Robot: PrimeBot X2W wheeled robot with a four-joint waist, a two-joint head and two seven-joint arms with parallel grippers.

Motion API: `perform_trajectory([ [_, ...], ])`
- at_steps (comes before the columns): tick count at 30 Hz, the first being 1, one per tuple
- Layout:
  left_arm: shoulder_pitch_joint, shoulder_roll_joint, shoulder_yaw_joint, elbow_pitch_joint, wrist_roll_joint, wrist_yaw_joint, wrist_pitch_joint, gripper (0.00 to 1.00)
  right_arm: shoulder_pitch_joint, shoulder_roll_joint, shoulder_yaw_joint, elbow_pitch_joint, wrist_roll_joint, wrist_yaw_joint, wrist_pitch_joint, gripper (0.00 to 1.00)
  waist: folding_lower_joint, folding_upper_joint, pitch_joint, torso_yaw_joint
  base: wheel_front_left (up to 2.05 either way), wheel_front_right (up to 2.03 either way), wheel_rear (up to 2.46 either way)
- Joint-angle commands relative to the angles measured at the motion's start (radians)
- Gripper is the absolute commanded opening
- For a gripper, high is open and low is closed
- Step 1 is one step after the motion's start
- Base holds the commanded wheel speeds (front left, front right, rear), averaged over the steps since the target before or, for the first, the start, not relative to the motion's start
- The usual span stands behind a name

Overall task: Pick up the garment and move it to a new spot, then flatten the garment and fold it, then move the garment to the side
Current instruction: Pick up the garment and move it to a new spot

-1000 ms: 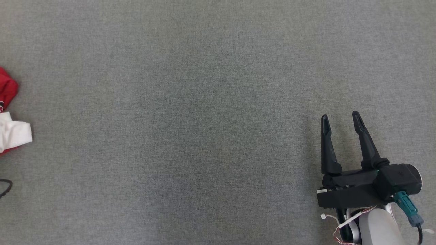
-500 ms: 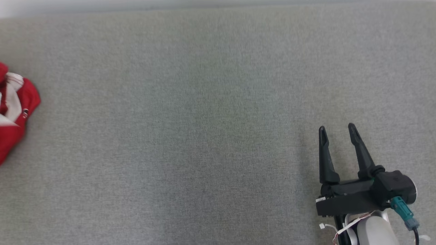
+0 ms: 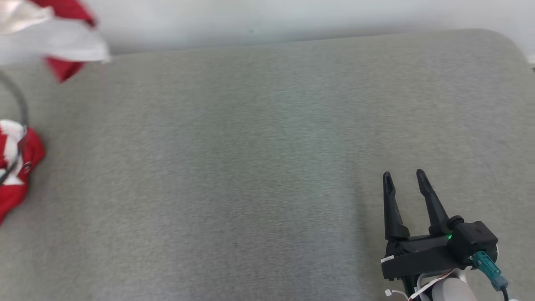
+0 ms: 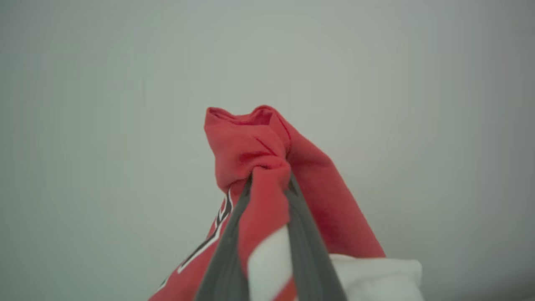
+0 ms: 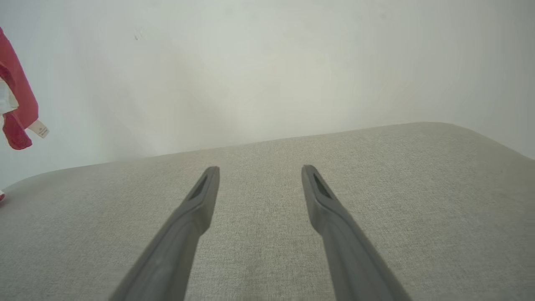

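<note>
The red and white garment [image 4: 246, 146] is pinched between the jaws of the left gripper [image 4: 269, 177] and held raised over the left edge of the grey padded surface [image 3: 250, 167], while the right gripper [image 3: 404, 177] is seen spread and empty near its front right corner

This looks like a plain room for testing a robot. A big grey cloth top [image 3: 234, 167] meets a bare white wall [image 3: 292, 16] on the far side. The robot's right gripper [image 3: 403, 173] hangs over the near right part.
</note>
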Motion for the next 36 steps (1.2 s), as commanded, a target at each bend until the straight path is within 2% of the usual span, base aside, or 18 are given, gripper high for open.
perform_trajectory([
  [1,-0.018,-0.014,-0.010,-0.022,-0.003,-0.003,0.009,0.00,0.007,0.004,0.001,0.001,0.007,-0.002,0.000,1.00,0.0001,0.0000,-0.019,-0.041,0.00,0.00,0.00],
  [9,-0.057,-0.156,-0.130,-0.172,-0.027,-0.006,0.076,0.00,0.010,0.003,0.013,0.024,0.041,-0.002,0.000,1.00,0.0001,0.0000,-0.029,-0.173,0.00,0.00,0.00],
  [15,-0.024,-0.283,-0.224,-0.194,-0.053,-0.006,0.089,0.00,0.019,0.004,0.015,0.030,0.062,-0.002,0.000,1.00,0.0001,0.0000,-0.025,-0.255,0.00,0.00,0.00],
  [21,0.073,-0.361,-0.276,-0.186,-0.070,0.014,0.067,0.00,0.023,0.003,0.013,0.026,0.071,-0.002,0.000,1.00,0.0001,0.0000,-0.011,-0.294,0.00,0.00,0.00],
  [26,0.244,-0.378,-0.294,-0.136,-0.101,0.040,0.030,0.00,0.023,0.004,0.007,0.025,0.072,-0.002,-0.001,1.00,0.0001,0.0000,0.008,-0.291,0.00,0.00,0.00],
  [30,0.362,-0.366,-0.288,-0.086,-0.116,0.061,-0.005,0.00,0.016,0.004,0.009,0.032,0.067,-0.002,-0.001,1.00,0.0001,0.0000,0.017,-0.275,0.00,0.00,0.00],
  [36,0.507,-0.345,-0.298,0.012,-0.119,0.068,-0.048,0.00,0.012,0.003,0.017,0.047,0.057,-0.002,0.000,1.00,0.0001,0.0000,0.011,-0.239,0.00,0.00,0.00],
])
